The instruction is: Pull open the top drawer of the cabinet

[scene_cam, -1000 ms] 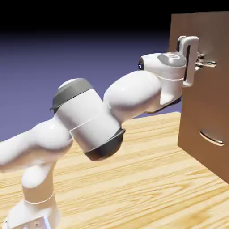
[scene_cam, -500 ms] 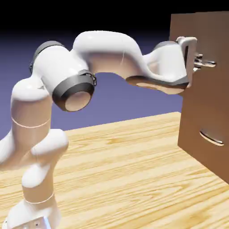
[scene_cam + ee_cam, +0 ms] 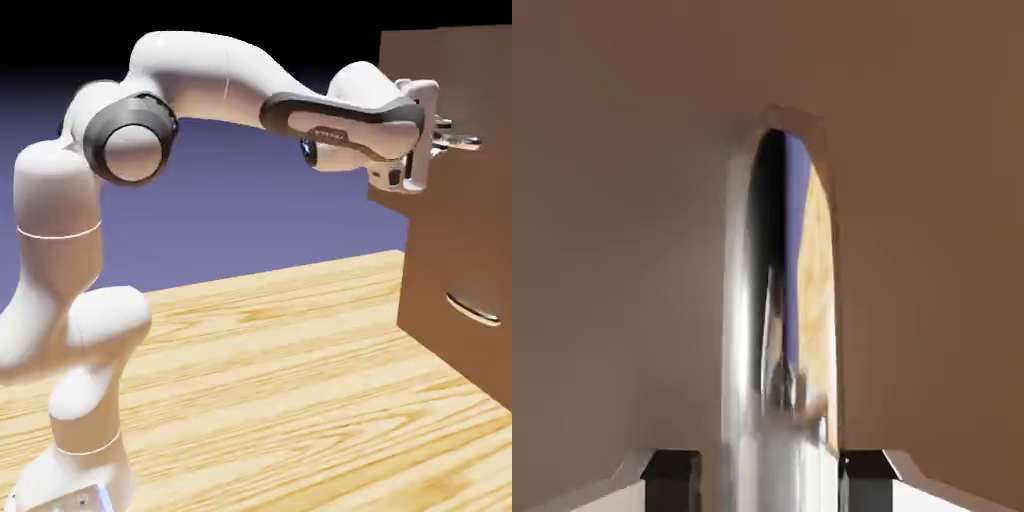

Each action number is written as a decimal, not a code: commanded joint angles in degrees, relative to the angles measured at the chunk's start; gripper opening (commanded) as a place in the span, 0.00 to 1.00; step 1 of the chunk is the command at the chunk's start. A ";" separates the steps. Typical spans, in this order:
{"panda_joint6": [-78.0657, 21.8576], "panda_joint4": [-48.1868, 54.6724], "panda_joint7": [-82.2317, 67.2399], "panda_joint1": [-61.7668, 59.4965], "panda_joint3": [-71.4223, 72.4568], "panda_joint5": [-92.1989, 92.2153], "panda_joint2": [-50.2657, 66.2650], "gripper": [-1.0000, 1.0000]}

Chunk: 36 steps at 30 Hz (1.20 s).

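The brown cabinet [image 3: 450,260] stands at the right of the exterior view. My gripper [image 3: 455,137] is at the front of the top drawer [image 3: 480,90], shut on its silver handle [image 3: 468,143]. Just below the hand, a brown corner [image 3: 388,205] juts a little past the cabinet's left edge. In the hand view the curved silver handle [image 3: 777,330] runs up the middle, large and close, between my two grey fingertips [image 3: 672,468]. My gripper [image 3: 770,470] grips it at the bottom edge, and brown wood fills the rest of the view.
The lower drawer's silver handle [image 3: 472,308] sits on the cabinet front below my hand. The wooden table [image 3: 280,380] stretches from the robot's base to the cabinet's foot. My arm arches high from the lower left over to the cabinet.
The elbow has swung from low in front up into a high arch and the wrist has rolled. The hand stays at the top drawer's handle, still gripping it.
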 commanded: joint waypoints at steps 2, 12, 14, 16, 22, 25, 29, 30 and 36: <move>-0.11 -0.69 -0.17 -4.16 4.11 -0.27 -0.09 0.00; -0.19 -2.55 1.60 -24.86 24.59 -1.26 0.54 0.00; -0.46 -3.56 0.20 -28.87 28.74 -0.45 -0.29 0.00; -1.20 -5.40 -4.62 -31.74 32.14 2.35 -2.73 0.00; -4.16 -13.74 -17.78 -42.22 44.11 9.76 -11.56 0.00; -5.58 -19.43 -23.35 -47.98 50.31 12.92 -16.93 0.00; -4.80 -21.29 -19.71 -56.28 57.77 11.29 -17.03 0.00; -4.47 -21.31 -18.07 -58.36 59.62 10.41 -16.64 0.00; -2.47 -20.95 -7.45 -70.82 70.78 4.46 -14.14 0.00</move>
